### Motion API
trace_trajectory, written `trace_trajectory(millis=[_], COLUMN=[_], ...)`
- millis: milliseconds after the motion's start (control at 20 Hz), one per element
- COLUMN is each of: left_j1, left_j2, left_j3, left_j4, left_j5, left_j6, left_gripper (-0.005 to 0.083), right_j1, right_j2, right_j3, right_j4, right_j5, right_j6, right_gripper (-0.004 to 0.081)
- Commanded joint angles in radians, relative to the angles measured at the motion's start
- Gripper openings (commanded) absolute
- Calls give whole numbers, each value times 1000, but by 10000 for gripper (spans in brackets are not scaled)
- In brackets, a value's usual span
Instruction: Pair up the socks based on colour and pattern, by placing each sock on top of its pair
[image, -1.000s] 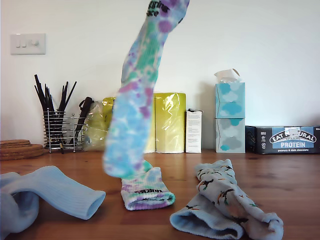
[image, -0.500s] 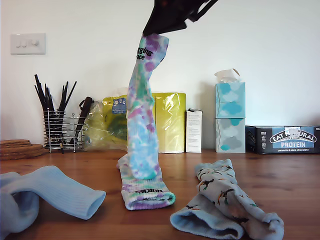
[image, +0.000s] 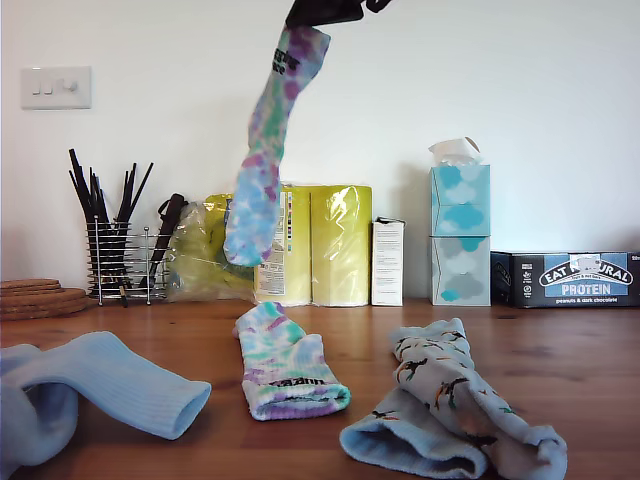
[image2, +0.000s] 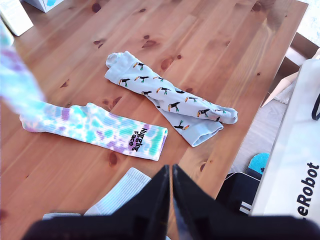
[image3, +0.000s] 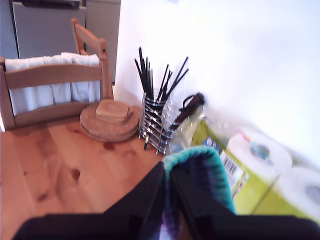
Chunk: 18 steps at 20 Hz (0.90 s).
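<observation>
My second gripper (image: 305, 20) is at the top of the exterior view, shut on the cuff of a tie-dye sock (image: 265, 150) that hangs free in the air; its teal cuff (image3: 210, 170) shows at the shut jaws (image3: 167, 175). A matching tie-dye sock (image: 285, 365) (image2: 100, 127) lies flat on the wooden table. Two bird-print socks (image: 450, 410) (image2: 165, 97) lie crossed at the exterior view's right. Plain light blue socks (image: 90, 390) (image2: 122, 192) lie at its left. My first gripper (image2: 170, 172) is shut and holds nothing, high over the table.
Along the back wall stand a wire caddy of black utensils (image: 115, 260), a yellow pack of paper rolls (image: 325, 245), a small white carton (image: 387, 262), stacked tissue boxes (image: 460, 235) and a dark protein-bar box (image: 575, 278). Wooden coasters (image: 40, 298) sit at the exterior view's left. The table edge (image2: 250, 100) runs beside the bird-print socks.
My second gripper has risen with the tie-dye sock. The sock's toe, which hung down over the lying sock, is now well above the table and swung toward the exterior view's left.
</observation>
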Motion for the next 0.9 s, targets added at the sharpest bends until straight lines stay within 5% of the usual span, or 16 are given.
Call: trace_trajectory(millis=[0,250,850], left_j1=[2,2,2], left_j2=[-3,-3,-3], left_j3=[-20,-20,-20], left_j4=[2,0,-10], left_j5=[5,4,5], left_j6=[-7,-5,-2], left_gripper=[-23,-23,-23], right_j1=[3,38,176], right_j2=[69,148,143], right_j3=[-11,-11,-27], right_j4=[-109,-464,-856], right_j5=[-5,-56,-53], right_j6=[9,-60,-89], right_gripper=[-13,-13,-13])
